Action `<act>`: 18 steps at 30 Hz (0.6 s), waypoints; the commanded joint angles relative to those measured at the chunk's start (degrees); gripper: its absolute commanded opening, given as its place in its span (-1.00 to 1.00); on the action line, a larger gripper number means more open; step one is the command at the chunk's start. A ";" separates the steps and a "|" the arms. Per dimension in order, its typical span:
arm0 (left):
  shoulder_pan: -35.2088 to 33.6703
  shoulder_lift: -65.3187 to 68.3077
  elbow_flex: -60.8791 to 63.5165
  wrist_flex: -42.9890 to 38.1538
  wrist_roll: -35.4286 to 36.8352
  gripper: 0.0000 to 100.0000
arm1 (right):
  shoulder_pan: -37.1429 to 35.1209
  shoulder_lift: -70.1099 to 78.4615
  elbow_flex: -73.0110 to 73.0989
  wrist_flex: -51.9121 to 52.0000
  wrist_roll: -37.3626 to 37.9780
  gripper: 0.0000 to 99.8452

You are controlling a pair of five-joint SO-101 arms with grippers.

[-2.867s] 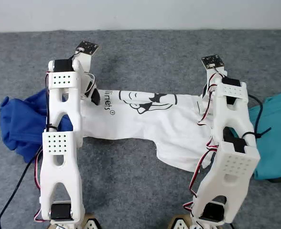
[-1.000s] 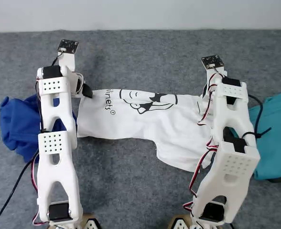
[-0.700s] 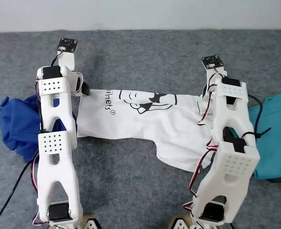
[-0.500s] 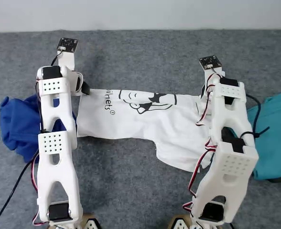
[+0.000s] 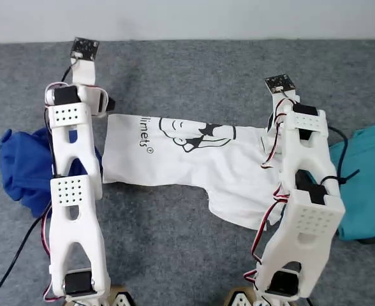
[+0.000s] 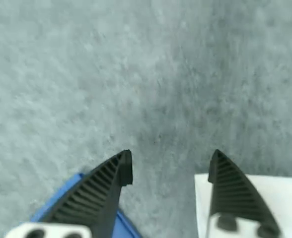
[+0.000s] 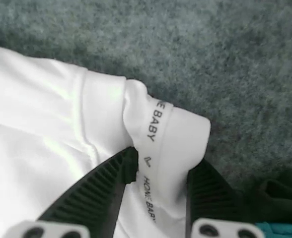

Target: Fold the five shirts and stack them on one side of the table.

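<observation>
With R gripper (image 7: 163, 166) part open, collar (image 7: 178, 131) sits between.

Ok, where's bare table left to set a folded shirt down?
Two free patches: the far strip of table beyond the white shirt, and the near patch between the left arm and right arm. Crowded: the blue shirt at the left edge, the teal shirt at the right.

Three cloth shirts: one white printed shirt (image 5: 194, 159), one crumpled dark blue shirt (image 5: 22, 166), one teal shirt (image 5: 366, 185). Two white plastic robot arms (image 5: 76, 191) (image 5: 305, 210). One grey carpeted table (image 5: 187, 70).
</observation>
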 commanded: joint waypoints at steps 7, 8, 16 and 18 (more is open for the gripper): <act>-0.53 -5.98 -7.60 9.58 0.44 -0.52 | -0.13 -7.69 -3.78 0.84 0.18 -0.67; -0.26 -7.30 -7.69 11.69 0.44 -0.52 | -0.13 -8.66 -4.40 0.57 0.18 -0.67; 1.93 -11.08 -3.91 19.16 0.44 -0.52 | -0.13 -6.55 -5.71 -9.63 0.09 -0.67; 2.81 -10.99 -2.15 19.16 0.44 -0.52 | -0.13 -4.79 -5.71 -9.71 0.26 -0.67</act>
